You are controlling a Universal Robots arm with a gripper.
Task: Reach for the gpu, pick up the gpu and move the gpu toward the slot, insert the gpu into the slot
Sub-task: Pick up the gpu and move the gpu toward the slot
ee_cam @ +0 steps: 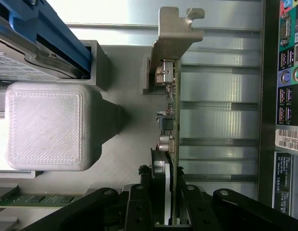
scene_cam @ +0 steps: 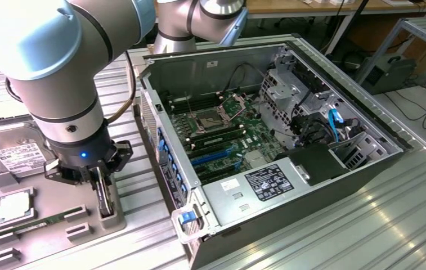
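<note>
Grey holder (scene_cam: 51,194) | gpu (ee_cam: 169,91) upright in it | pincer (ee_cam: 164,190) narrow, clamped on both gpu faces

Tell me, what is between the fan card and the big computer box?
Only bare ribbed metal table, as the wrist view shows. The card stands on edge, apart from the box.

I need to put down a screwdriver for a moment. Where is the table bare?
The ribbed table is bare at the exterior view's right, beside the computer case. A narrow strip between case and grey tray is free. The tray is crowded: hard drive, gpu, and the pincer over it.
</note>
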